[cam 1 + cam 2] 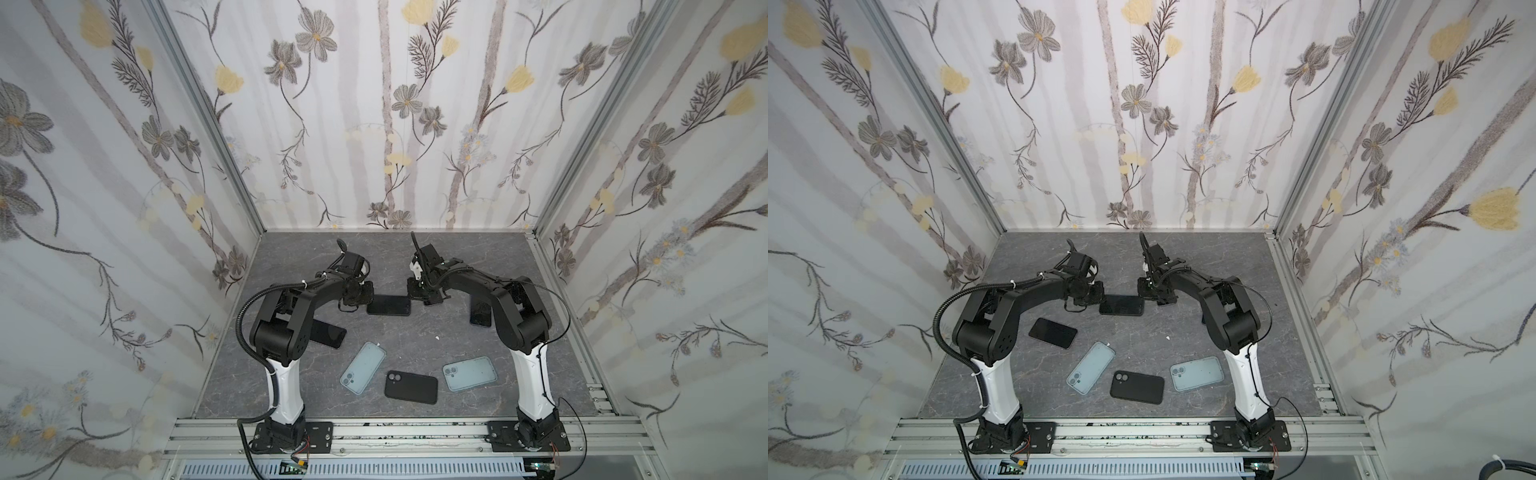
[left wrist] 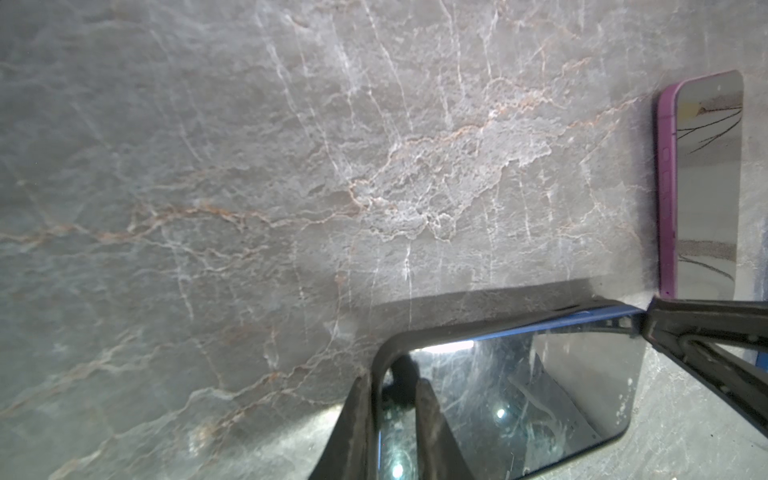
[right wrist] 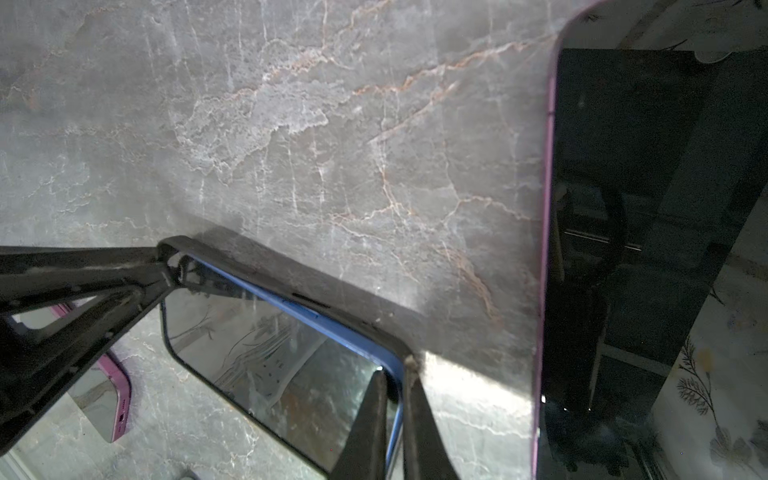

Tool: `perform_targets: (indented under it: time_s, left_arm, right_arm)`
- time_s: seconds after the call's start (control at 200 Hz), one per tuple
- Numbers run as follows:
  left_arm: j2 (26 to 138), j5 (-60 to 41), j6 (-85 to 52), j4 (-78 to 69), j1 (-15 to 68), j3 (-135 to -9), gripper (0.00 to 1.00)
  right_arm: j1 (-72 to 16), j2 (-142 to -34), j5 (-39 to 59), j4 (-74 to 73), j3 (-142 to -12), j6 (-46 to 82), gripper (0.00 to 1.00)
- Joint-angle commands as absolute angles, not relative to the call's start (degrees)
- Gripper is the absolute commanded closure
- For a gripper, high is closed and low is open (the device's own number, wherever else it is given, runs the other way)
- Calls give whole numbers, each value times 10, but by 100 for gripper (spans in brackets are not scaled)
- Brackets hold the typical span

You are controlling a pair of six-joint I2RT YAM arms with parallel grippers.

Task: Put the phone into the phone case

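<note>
On the marble tabletop (image 1: 415,345), far centre, left gripper (image 2: 392,380) and right gripper (image 3: 395,370) pinch the black case (image 2: 436,328) at both ends — phone (image 1: 389,305) looks half-seated; next, press its blue edge home.

I find the phone (image 2: 519,399) glossy, smudged glass. Its black case (image 2: 382,353) looks matt rubber. The tabletop (image 2: 249,166) reads matt, stone-veined.

No readable text, labels, brands or numbers in any view. Closest thing: faint marks reflected in the phone (image 3: 270,365) glass in the right wrist view, too blurred to read.
</note>
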State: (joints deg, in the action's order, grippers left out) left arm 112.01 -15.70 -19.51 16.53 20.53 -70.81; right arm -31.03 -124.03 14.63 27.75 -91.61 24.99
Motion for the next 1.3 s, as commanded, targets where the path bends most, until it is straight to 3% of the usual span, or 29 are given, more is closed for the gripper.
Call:
perform_targets:
  time_s: [0.0, 1.294]
  left_arm:
    - [1115, -154, -199, 175, 205, -709, 81]
    - [1120, -151, -200, 180, 210, -711, 81]
  right_arm:
    - [-310, -1250, 115, 316, -916, 241, 91]
    - [-318, -1315, 119, 382, -935, 229, 92]
